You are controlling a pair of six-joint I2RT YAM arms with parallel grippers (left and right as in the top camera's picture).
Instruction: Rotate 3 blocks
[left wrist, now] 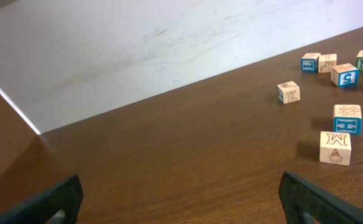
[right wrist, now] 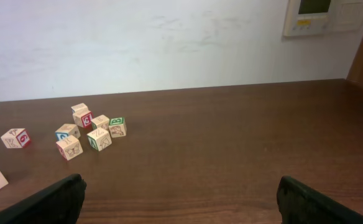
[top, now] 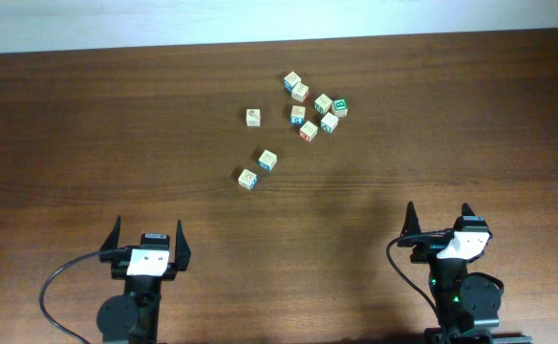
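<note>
The three blocks are seen lying loose on the dark wooden surface [top: 88, 143], to the left of a tight cluster [top: 300, 92] of seven other cubes. The red-sided block [top: 252, 117] is placed farthest back of the three, just left of the cluster and apart from it; its red side is shown clearly only in the right wrist view. The blue-sided block [top: 268, 160] is set nearer to the arms. The tan block [top: 247, 178], on which a printed M is shown in the left wrist view, is found just beside it, nearer again and slightly to the left, with a narrow gap visible between the two from overhead. A bright green-faced cube [top: 340, 108] is located at the right edge of the cluster. The left gripper [top: 148, 227] is positioned near the front edge of the surface, its jaws spread fully wide and closed on nothing; only bare wood is seen between its dark fingers in the left wrist view. The right gripper [top: 439, 210] is positioned likewise at the front right, its jaws equally wide apart and empty. All three blocks lie well apart from both grippers.
</note>
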